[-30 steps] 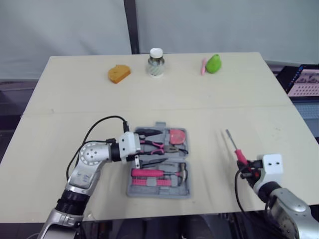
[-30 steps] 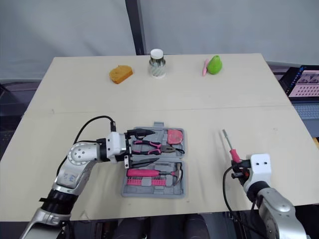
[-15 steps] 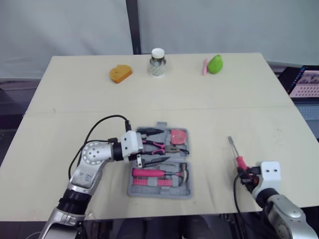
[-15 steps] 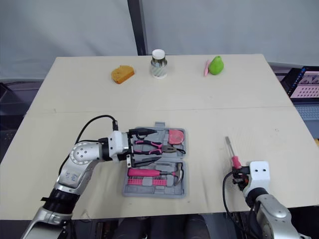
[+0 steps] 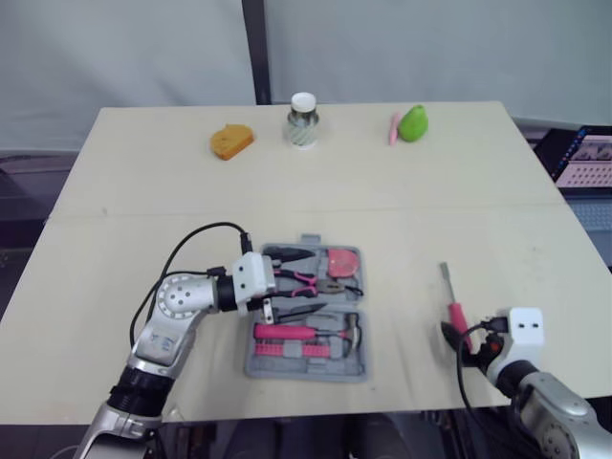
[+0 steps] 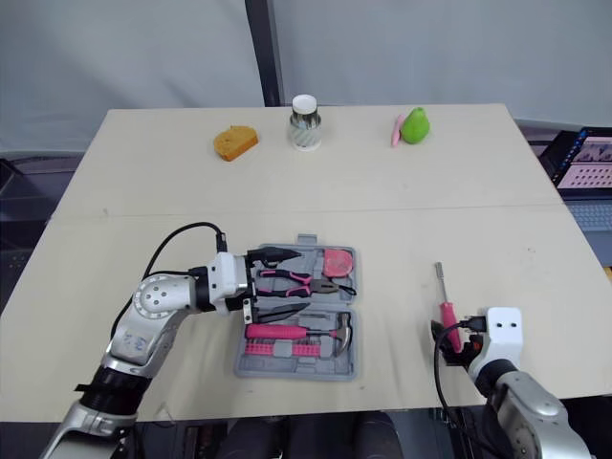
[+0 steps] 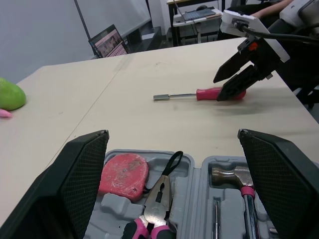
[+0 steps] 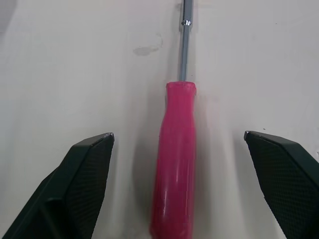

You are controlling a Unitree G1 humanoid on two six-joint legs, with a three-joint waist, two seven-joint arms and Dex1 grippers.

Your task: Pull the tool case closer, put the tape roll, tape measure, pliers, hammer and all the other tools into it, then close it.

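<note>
The grey tool case lies open at the table's front middle. It holds a red tape measure, pink-handled pliers and a hammer. My left gripper is open at the case's left edge, its fingers reaching over the tools. A pink-handled screwdriver lies flat on the table to the right of the case. My right gripper is open at the near end of its handle, one finger on each side, neither touching it.
Along the far edge stand an orange sponge-like piece, a small white-topped jar and a green pear beside a pink item. A laptop sits beyond the table's right edge.
My right gripper has opened and let go of the screwdriver, which now lies on the table; the arm barely moved. The left arm stayed put.
</note>
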